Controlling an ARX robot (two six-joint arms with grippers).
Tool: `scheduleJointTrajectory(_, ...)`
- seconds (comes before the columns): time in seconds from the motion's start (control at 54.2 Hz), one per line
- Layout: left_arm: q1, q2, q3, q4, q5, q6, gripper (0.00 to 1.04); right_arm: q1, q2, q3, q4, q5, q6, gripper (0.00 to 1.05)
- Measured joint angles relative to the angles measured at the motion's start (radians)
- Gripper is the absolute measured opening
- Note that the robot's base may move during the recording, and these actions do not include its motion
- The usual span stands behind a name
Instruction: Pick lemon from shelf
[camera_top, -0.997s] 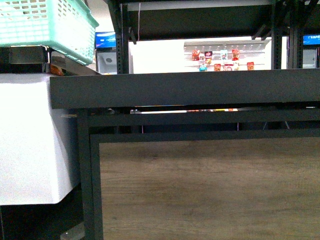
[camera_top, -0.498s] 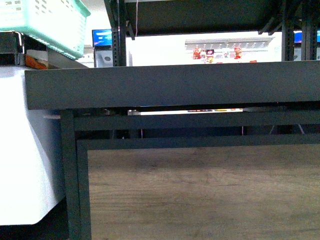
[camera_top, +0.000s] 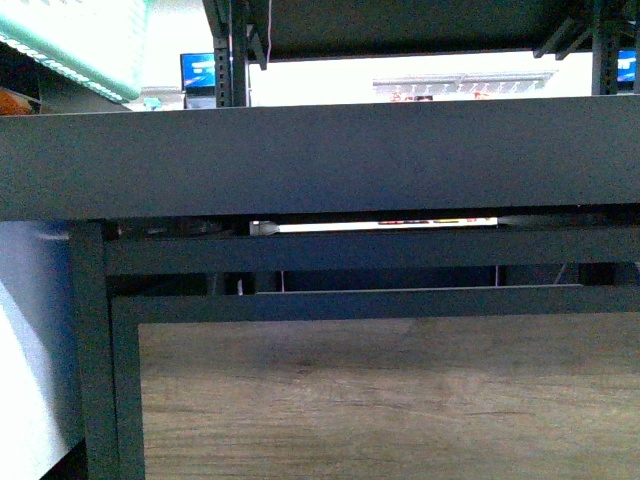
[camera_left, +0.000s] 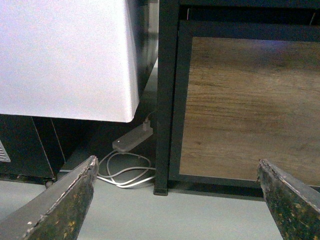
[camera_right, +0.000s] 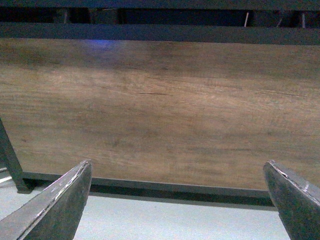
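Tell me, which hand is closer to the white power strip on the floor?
Left. The left hand looks at the power strip by the shelf's corner leg; the right hand faces the wood panel further along, no strip in its view.

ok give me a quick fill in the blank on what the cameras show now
On the shelf, the lower panel has a ____ grain finish.
A pale power strip with a looped cable lies on the ____.
Both arms' jaws stand ____, holding nothing.
Missing words: wood; floor; open.
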Motion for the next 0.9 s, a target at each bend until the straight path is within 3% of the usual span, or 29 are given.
scheduleJointTrajectory(0.905, 0.000, 0.000, 0.000, 0.000, 0.000, 0.000, 0.97, 0.000, 0.000, 0.000, 0.000, 0.003, 0.000, 1.02)
